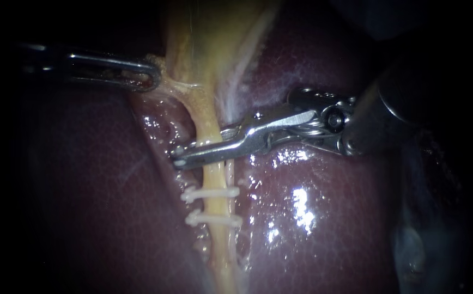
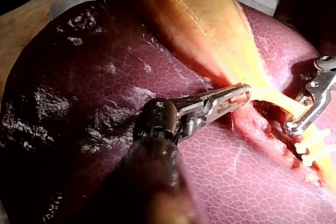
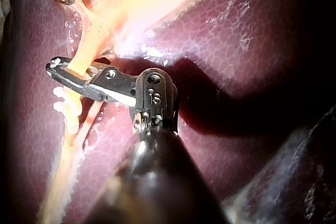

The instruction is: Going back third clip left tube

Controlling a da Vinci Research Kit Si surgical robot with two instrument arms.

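Note:
A pale yellow tube [image 1: 214,179] runs down from the gallbladder [image 1: 204,38] between the lobes of the liver [image 1: 323,228]. Two white clips [image 1: 210,193] [image 1: 214,220] sit across it, one below the other. My right instrument [image 1: 198,148] lies across the tube just above the upper clip, jaws closed with the tube between them; the right wrist view shows these jaws [image 3: 63,72] the same way, the clips [image 3: 60,98] beside them. My left instrument [image 1: 152,79] is shut on the gallbladder's lower edge, as the left wrist view also shows [image 2: 239,97].
Raw, wet tissue [image 1: 163,128] lies open beside the tube. Dark red liver [image 2: 79,87] surrounds the site on both sides. A wooden board [image 2: 21,30] shows beyond the liver in the left wrist view.

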